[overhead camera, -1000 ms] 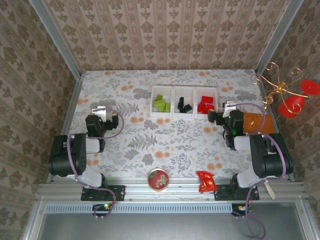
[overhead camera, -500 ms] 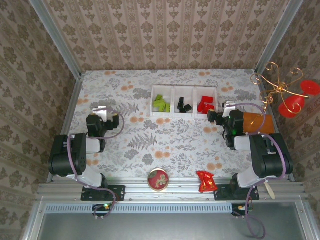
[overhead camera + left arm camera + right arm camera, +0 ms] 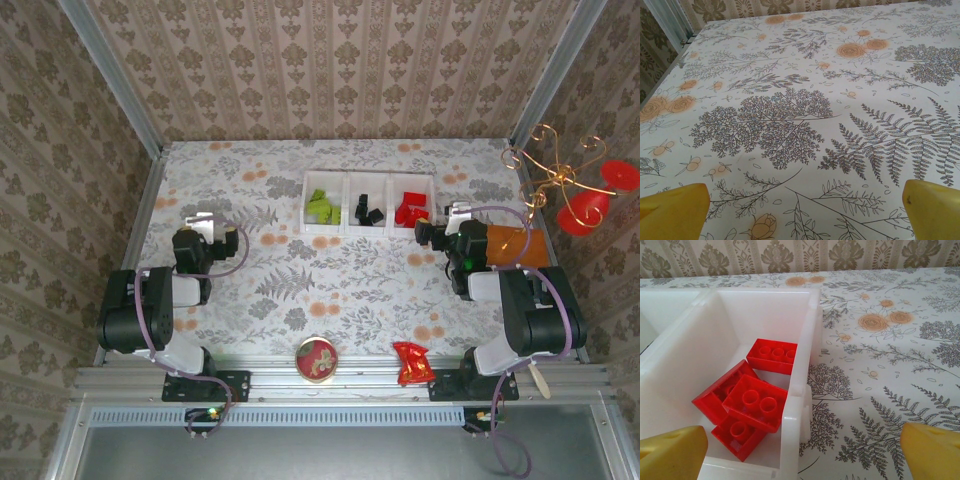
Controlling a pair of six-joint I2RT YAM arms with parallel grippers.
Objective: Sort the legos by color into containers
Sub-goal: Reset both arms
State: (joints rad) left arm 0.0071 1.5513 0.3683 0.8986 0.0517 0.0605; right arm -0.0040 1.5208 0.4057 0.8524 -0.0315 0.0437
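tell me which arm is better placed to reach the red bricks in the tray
Right, probably: the right pincer, open, sits beside the tray, with the red bricks just ahead; the left pincer, open too, faces tablecloth far from it.

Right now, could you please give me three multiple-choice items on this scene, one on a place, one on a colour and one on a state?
1. Where in the tray do the red bricks lie?
A. right-hand compartment
B. middle compartment
C. left-hand compartment

2. What colour are the bricks in the left-hand compartment?
A. black
B. red
C. green

3. How is the right pincer?
A. shut on a red brick
B. open and empty
C. shut and empty

Answers:
1 A, the red bricks sit in the compartment at the right arm's end.
2 C, the green bricks lie at the tray's left end in the top view.
3 B, its yellow fingers stand wide apart with nothing gripped between them.
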